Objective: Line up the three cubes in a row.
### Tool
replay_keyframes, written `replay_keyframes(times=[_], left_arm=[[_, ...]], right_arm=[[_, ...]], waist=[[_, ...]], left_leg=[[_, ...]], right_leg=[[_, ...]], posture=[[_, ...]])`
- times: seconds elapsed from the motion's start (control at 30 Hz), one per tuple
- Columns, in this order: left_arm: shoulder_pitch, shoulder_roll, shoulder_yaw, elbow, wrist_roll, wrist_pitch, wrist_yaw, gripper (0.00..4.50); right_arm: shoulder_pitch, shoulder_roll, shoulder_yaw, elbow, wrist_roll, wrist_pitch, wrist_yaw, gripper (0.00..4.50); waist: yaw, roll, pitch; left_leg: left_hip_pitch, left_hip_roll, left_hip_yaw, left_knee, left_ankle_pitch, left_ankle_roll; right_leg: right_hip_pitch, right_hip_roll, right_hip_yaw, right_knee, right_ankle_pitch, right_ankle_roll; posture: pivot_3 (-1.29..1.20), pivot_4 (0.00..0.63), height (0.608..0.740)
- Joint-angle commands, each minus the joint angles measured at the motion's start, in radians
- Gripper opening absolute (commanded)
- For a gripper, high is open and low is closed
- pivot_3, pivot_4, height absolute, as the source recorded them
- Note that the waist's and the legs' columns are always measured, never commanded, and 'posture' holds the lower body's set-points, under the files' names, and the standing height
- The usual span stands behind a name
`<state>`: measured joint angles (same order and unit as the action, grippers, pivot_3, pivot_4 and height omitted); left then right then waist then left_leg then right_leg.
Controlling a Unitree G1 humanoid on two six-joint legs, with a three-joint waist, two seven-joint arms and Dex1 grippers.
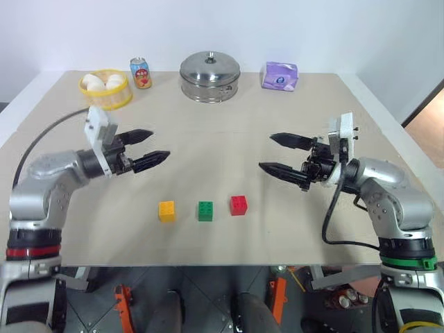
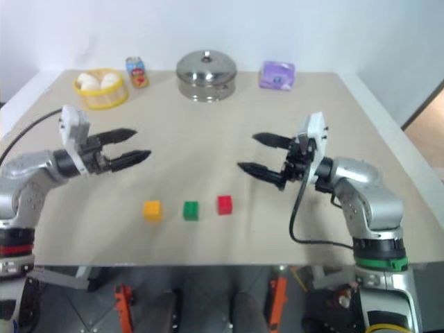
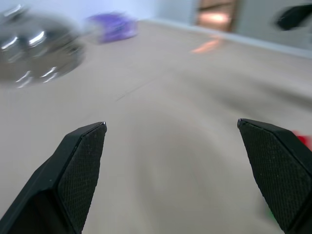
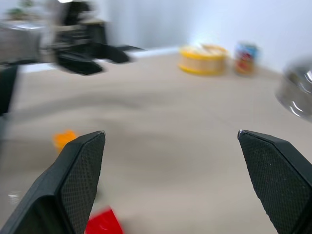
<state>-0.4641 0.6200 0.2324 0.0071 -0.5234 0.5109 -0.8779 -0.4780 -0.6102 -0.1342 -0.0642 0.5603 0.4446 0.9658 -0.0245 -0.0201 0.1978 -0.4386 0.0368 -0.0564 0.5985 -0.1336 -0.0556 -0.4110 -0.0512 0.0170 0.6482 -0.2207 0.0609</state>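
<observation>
Three small studded cubes stand side by side near the table's front edge: yellow-orange (image 1: 166,210) on the left, green (image 1: 205,211) in the middle, red (image 1: 238,205) on the right. My left gripper (image 1: 151,146) hovers above and behind the yellow-orange cube, open and holding nothing. My right gripper (image 1: 270,152) hovers right of the red cube, open and empty, its fingers pointing toward the left arm. In the right wrist view the red cube (image 4: 105,223) and yellow-orange cube (image 4: 64,139) show beside the left finger, with the left gripper (image 4: 119,55) across the table.
Along the far edge stand a yellow steamer basket of white buns, a soda can (image 1: 141,73), a lidded steel pot (image 1: 210,75) and a purple tissue pack (image 1: 279,75). The table (image 1: 222,139) between the arms is bare except for the three cubes.
</observation>
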Motion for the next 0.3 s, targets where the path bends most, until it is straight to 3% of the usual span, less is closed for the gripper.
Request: replay_keyframes(times=[0.03, 0.3], left_arm=[[0.028, 0.009, 0.087, -0.109, -0.025, 0.001, 0.089, 4.45], [0.074, 0.003, 0.105, -0.137, -0.044, 0.001, 0.132, 4.45]], right_arm=[[0.010, 0.006, -0.062, -0.031, -0.001, -0.001, -0.091, 4.50], [-0.010, 0.046, -0.040, 0.070, -0.099, -0.078, -0.213, 4.50]], waist=[[0.001, 0.000, 0.000], [0.001, 0.000, 0.000]], left_leg=[[0.000, 0.000, 0.000, 0.000, 0.000, 0.000], [0.002, 0.000, 0.001, 0.003, 0.001, 0.000]], right_leg=[[0.000, 0.000, 0.000, 0.000, 0.000, 0.000], [0.002, 0.000, 0.000, 0.000, -0.002, -0.007]], posture=[[0.00, 0.150, 0.739], [0.00, 0.150, 0.739]])
